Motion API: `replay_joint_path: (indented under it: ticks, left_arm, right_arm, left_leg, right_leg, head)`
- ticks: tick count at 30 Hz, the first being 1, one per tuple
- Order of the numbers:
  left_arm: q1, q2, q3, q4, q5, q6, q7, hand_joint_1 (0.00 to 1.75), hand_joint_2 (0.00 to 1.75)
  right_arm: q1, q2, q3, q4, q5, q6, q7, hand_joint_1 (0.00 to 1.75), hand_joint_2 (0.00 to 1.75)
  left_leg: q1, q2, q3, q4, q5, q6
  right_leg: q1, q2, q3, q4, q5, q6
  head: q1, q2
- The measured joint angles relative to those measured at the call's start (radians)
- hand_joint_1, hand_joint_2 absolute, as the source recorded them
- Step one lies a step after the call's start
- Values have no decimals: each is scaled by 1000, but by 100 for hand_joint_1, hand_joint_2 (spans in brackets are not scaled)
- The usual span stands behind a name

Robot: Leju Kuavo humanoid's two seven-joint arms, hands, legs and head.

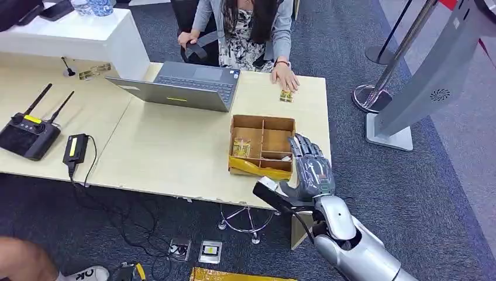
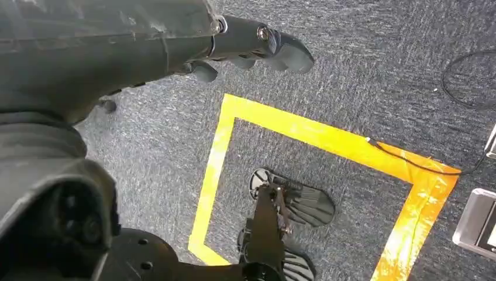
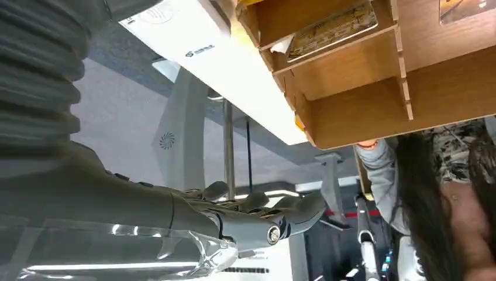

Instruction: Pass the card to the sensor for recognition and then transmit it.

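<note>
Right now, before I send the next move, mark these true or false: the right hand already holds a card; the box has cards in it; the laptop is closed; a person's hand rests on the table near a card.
1. The right hand already holds a card. False: it is empty, fingers apart, beside the wooden box.
2. The box has cards in it. True: a card lies in its left compartment.
3. The laptop is closed. False: it is open.
4. A person's hand rests on the table near a card on the table. True.

"OK" on a shoe (image 1: pixel 86 273), upside down
</note>
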Motion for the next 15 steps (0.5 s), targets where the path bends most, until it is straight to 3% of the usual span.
replay_joint_path:
  ticks: [10, 15]
  left_arm:
    - [-5, -2, 0, 0, -19, -1, 10, 0, 0]
    - [-10, -5, 0, 0, -23, -5, 18, 0, 0]
  right_arm:
    - [-21, 28, 4, 69, 3, -56, 16, 0, 175]
    - [-33, 67, 5, 136, 37, -97, 2, 0, 175]
  left_leg:
    - [0, 0, 0, 0, 0, 0]
    - [0, 0, 0, 0, 0, 0]
  right_leg:
    - [0, 0, 0, 0, 0, 0]
    - [0, 0, 0, 0, 0, 0]
  head:
    - [0, 0]
    - [0, 0]
